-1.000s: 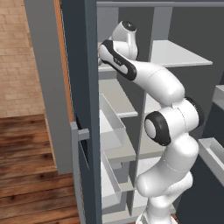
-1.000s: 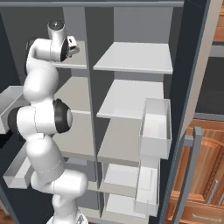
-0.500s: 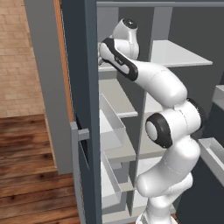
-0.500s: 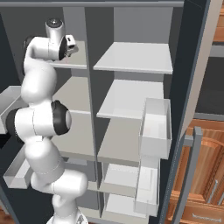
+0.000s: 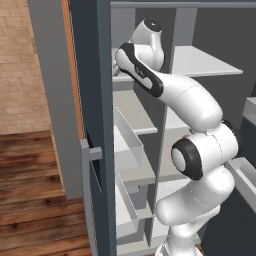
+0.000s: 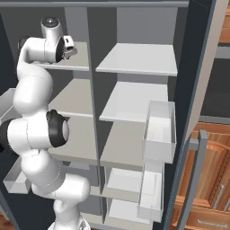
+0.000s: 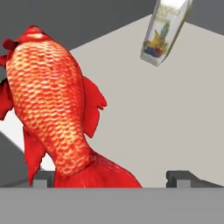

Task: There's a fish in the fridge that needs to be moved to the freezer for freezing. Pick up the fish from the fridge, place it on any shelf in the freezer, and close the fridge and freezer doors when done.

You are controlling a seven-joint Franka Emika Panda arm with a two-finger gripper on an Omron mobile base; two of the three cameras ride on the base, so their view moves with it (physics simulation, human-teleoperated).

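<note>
We are rising from our base at about 6 o'clock in both base views, our white arm stacking up through two bulky dark-ringed joints before bending forward. In the left base view our forearm is slanting toward 11 o'clock, and the wrist is folding over at the top. In the right base view our hand is sitting up near 11 o'clock, pointing toward 3 o'clock. Our gripper (image 7: 111, 177) is standing with its jaws spread wide, the two dark fingertips (image 7: 178, 177) showing far apart along the bottom of the hand view, clamping nothing between them.
</note>
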